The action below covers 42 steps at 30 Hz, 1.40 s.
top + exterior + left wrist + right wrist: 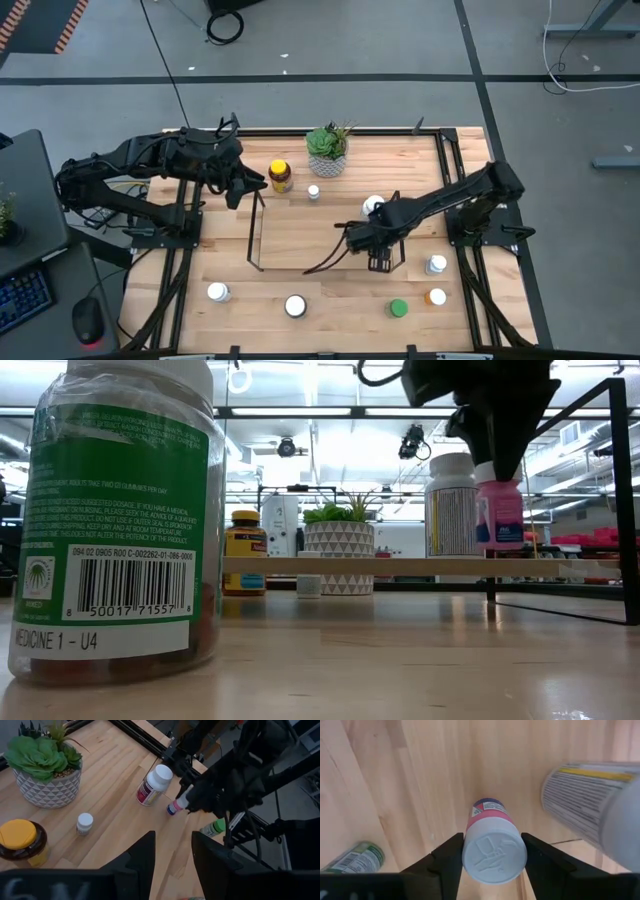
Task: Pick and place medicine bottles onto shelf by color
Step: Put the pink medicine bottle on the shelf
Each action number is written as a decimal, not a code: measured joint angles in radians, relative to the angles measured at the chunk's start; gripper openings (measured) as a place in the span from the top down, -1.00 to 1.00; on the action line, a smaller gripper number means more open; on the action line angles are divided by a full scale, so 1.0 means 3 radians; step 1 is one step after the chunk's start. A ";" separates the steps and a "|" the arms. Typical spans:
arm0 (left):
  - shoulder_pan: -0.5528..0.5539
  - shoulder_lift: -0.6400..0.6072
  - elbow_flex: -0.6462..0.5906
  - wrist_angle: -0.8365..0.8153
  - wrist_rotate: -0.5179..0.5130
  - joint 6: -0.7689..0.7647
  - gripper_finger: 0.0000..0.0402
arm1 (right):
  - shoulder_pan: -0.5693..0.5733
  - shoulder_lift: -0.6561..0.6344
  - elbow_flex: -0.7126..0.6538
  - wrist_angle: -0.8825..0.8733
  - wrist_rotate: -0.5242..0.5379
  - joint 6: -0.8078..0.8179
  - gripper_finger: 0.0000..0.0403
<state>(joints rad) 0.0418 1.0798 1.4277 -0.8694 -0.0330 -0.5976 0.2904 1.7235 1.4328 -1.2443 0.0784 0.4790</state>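
Right end effector (494, 851) pinching the pink bottle (490, 827) by its white cap, upright over the shelf (290, 240), just beside a big white bottle (452, 505) standing there. Left end effector (172, 855) hovers near the amber bottle (281, 175) and plant (328, 150), fingers mostly closed with nothing between. Green-capped bottle (398, 308) sits on the tabletop (250, 300) at the near edge.

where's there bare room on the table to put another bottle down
Bare wood lies inside the shelf outline, between its left end and the right gripper, which holds a pink bottle. The front strip between the white-capped bottles is free too. It's crowded by the plant and the front right corner.
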 joint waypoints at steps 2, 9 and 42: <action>0.0000 0.0000 0.0000 0.0000 0.0000 -0.0001 0.33 | -0.0003 -0.0074 -0.0049 0.0011 0.0001 0.0033 0.01; 0.0000 0.0000 0.0000 0.0002 -0.0027 -0.0003 0.36 | -0.0046 -0.0081 -0.0060 0.0120 -0.0006 0.0067 0.02; 0.0000 0.0000 0.0000 0.0002 -0.0062 0.0022 0.34 | -0.0151 -0.0021 -0.0060 0.0201 -0.0258 0.0423 -0.26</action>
<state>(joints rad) 0.0418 1.0798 1.4277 -0.8688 -0.0517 -0.5911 0.2451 1.7172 1.4147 -1.1839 0.0010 0.6058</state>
